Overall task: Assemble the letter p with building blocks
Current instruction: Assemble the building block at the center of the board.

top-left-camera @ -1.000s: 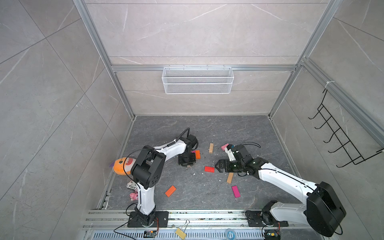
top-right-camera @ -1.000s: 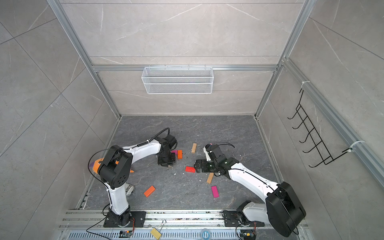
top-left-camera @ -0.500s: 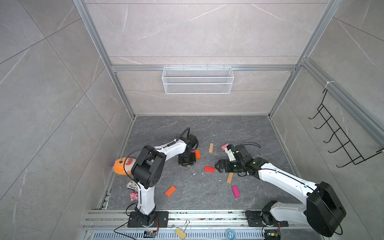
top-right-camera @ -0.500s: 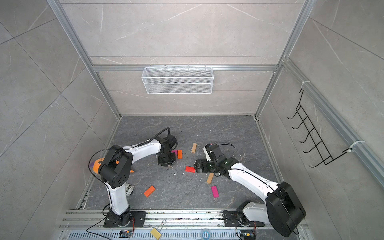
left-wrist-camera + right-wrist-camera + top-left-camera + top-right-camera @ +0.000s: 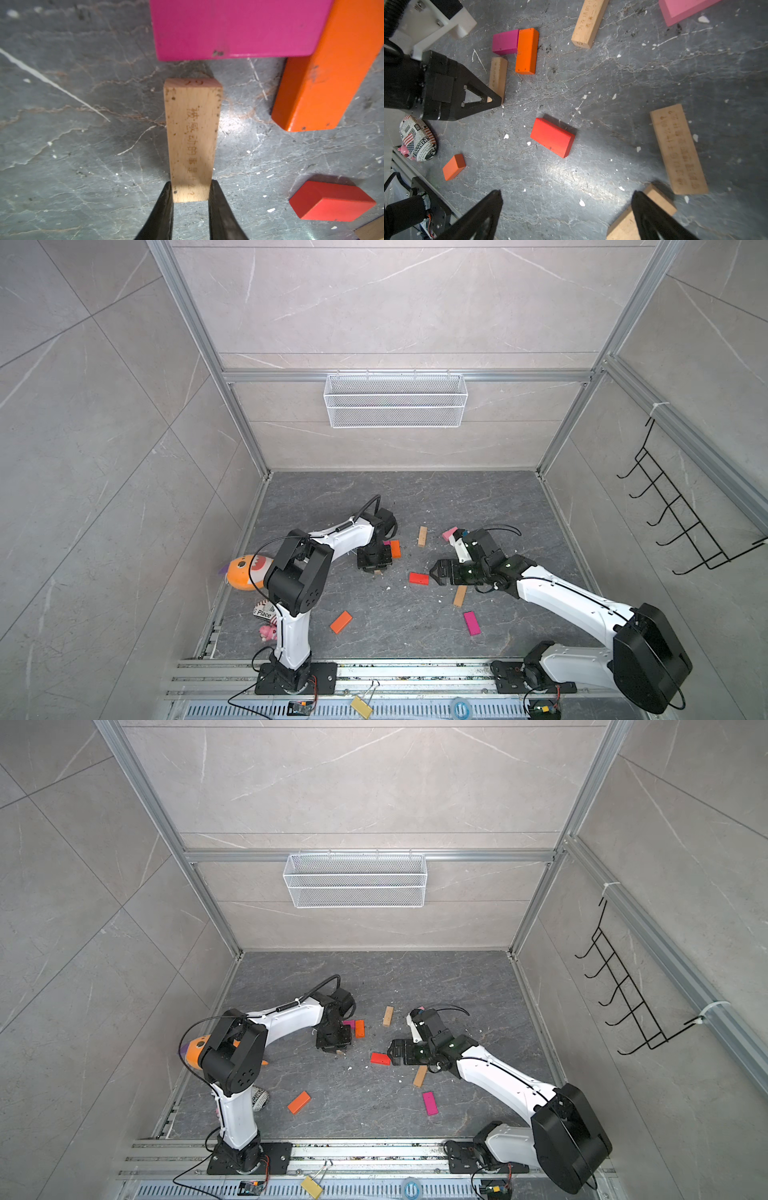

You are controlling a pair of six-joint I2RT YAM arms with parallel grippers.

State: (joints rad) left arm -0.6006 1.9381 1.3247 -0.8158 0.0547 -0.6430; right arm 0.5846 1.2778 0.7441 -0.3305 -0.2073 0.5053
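**Fig.** Left gripper [image 5: 191,188]: fingers narrow, clamped on near end of plain tan wooden bar [image 5: 192,135] w/ burnt-in lettering. Bar lies as stem, far end just short of flat magenta block [image 5: 234,29], which butts an orange rectangular block [image 5: 324,72], giving a partial letter p [image 5: 521,47]. Right gripper [image 5: 566,194]: fingers wide, empty, above flat red block [image 5: 552,137]. Risks: pushing stem fwd may shunt magenta block & skew the corner; uneven release may drag stem off-line; right finger may knock second tan block [image 5: 625,226] beside it.
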